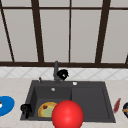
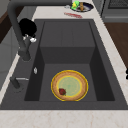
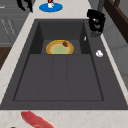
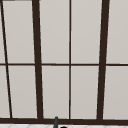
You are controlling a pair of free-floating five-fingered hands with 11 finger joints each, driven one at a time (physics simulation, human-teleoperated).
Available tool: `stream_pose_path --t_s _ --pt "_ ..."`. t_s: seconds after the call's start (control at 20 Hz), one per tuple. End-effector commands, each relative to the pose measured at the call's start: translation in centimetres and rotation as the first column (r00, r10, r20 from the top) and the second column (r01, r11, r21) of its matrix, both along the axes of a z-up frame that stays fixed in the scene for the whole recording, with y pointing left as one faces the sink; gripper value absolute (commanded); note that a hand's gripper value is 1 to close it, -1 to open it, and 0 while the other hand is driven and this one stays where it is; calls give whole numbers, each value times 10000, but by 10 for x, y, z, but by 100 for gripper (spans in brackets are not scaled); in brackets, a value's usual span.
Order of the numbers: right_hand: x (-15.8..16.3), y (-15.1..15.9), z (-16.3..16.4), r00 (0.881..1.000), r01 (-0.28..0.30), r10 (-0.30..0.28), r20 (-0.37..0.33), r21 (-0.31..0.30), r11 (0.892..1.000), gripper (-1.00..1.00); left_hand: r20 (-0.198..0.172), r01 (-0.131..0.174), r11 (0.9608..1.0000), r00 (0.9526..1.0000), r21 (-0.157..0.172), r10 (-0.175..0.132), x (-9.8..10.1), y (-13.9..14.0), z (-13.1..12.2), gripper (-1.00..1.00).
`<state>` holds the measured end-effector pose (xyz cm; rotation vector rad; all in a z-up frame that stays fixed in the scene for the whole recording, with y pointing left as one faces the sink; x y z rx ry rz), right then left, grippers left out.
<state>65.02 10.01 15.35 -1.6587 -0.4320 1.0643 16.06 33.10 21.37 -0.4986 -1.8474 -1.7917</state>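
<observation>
Black and matte, the right hand (image 1: 62, 74) sits against the faucet (image 1: 56, 70) at the sink's (image 1: 107, 100) rear rim, its fingers curled toward the upright pipe; whether they actually close on it cannot be told. For a sound grip here, the fingers should wrap the pipe squarely, clear of the small lever (image 2: 17, 80) beside the base. The left hand (image 1: 26, 109) hangs at the sink's front-left corner, fingers pointing down and holding nothing, with the yellow plate (image 1: 46, 109) in the basin just beside them.

A pale marble counter (image 1: 15, 87) is carrying a dark sink (image 1: 90, 100); a blue plate (image 1: 5, 105) is lying at nine o'clock, a red strip (image 1: 116, 105) at three.
</observation>
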Motion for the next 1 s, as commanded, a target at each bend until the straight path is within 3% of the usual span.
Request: stream_pose_path --t_s 0.0,0.15,0.4,0.5,0.55,0.6,0.75,0.95 --pt "0 25 20 9972 -315 315 -674 12 9995 100 0 0 10000 10000 0 0 0 0 0 0" --pt "1 30 15 9989 322 -331 -339 -243 9992 100 0 0 10000 10000 0 0 0 0 0 0" --pt "-5 32 -4 9958 854 -837 362 -466 9953 100 0 0 10000 10000 0 0 0 0 0 0" --pt "-2 23 -9 9966 645 -619 547 -469 9968 100 0 0 10000 10000 0 0 0 0 0 0" --pt "3 18 -9 9966 641 -615 543 -471 9968 -100 0 0 10000 10000 0 0 0 0 0 0" --pt "4 14 -8 9959 878 -872 258 -256 9958 -100 0 0 10000 10000 0 0 0 0 0 0" --pt "10 1 13 9972 739 -734 118 -536 9958 -100 0 0 10000 10000 0 0 0 0 0 0" --pt "8 -9 44 9971 744 -744 -167 -24 9972 -100 0 0 10000 10000 0 0 0 0 0 0"
